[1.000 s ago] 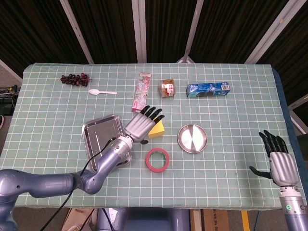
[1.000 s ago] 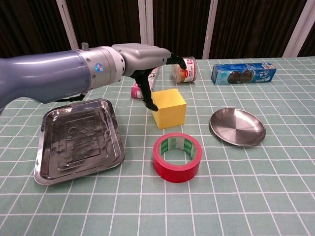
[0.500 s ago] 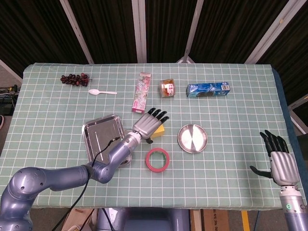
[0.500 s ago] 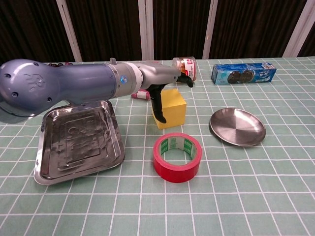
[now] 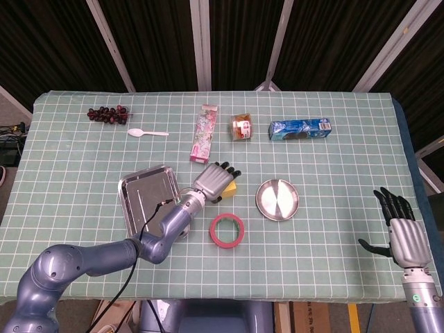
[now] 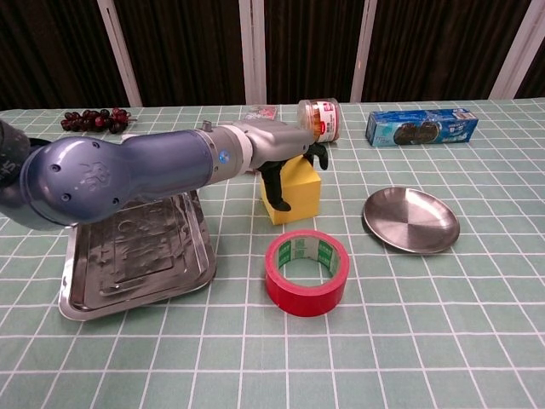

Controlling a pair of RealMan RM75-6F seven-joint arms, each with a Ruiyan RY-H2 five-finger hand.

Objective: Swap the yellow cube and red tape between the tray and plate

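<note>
The left hand [image 6: 285,153] drapes its fingers [image 6: 277,192] over the cube [image 6: 296,196] at frame centre, grip unclear; a loose hold could drop it onto the tape [image 6: 307,271].

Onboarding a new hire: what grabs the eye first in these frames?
The left hand draped over the yellow cube mid-table, fingers curling around it. Just in front lies the red tape, on the cloth between the empty tray and plate. The right hand idles, open, far right.

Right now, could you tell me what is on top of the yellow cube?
The left hand lies over the cube, fingers draped down its sides. The top face beneath is covered.
</note>
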